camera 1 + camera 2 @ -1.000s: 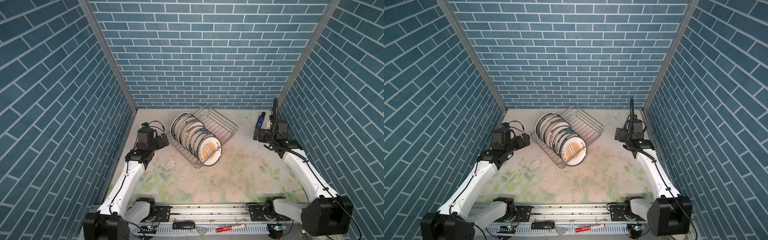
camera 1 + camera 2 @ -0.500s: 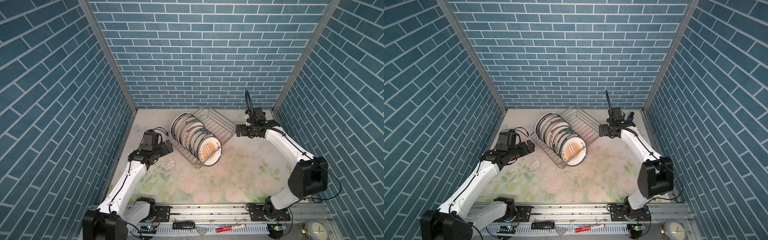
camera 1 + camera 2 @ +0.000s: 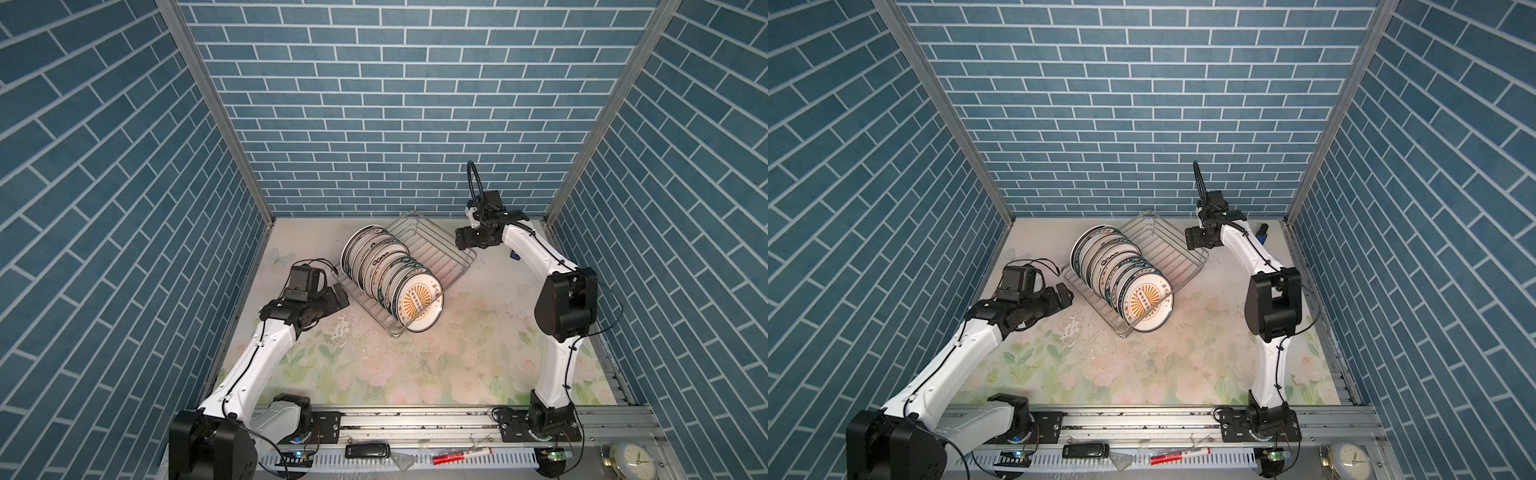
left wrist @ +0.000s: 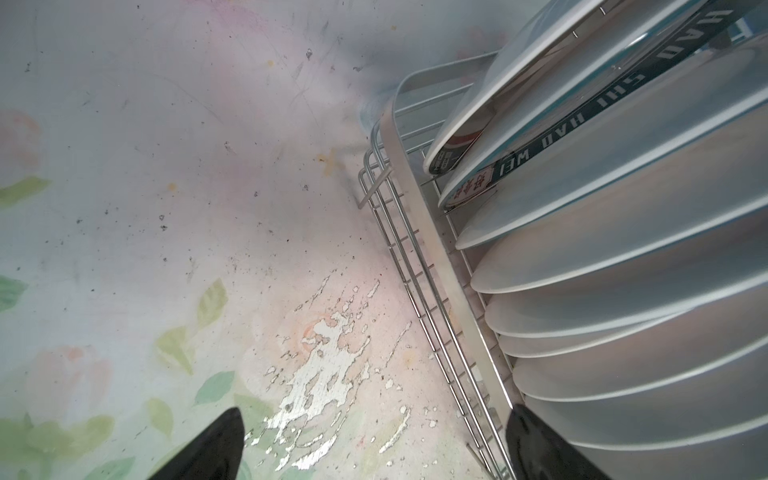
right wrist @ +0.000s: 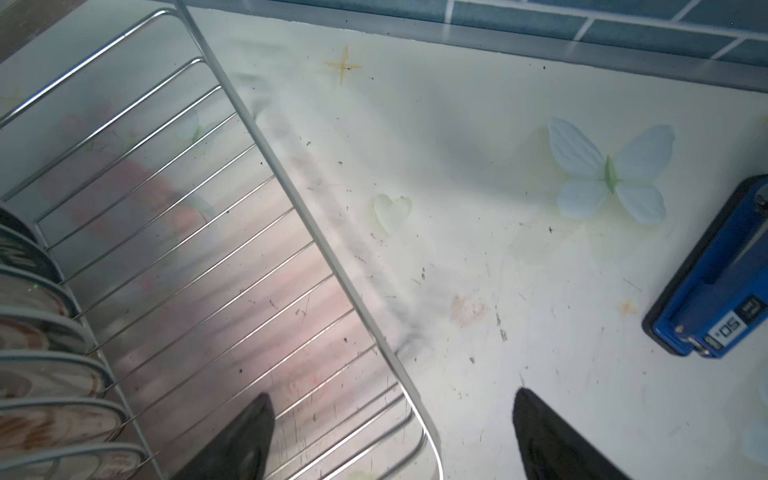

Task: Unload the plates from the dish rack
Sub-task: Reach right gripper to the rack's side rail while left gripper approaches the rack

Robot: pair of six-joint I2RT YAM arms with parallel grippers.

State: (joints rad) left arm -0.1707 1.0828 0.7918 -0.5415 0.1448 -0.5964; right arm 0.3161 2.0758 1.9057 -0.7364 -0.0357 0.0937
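Overhead, in both top views, the rack [image 3: 452,266] sat diagonally near the worktop's [image 3: 478,357] back edge, with the plates [image 3: 417,301] upright in a row inside. The left wrist view showed the left gripper [image 4: 374,451] spread apart at the rack's side. The right wrist view showed the right gripper [image 5: 390,440] apart, straddling the rack's rim.

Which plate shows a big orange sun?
The round white plate at the nearest end of the row in the silver wire dish rack; the others' faces are mostly hidden.
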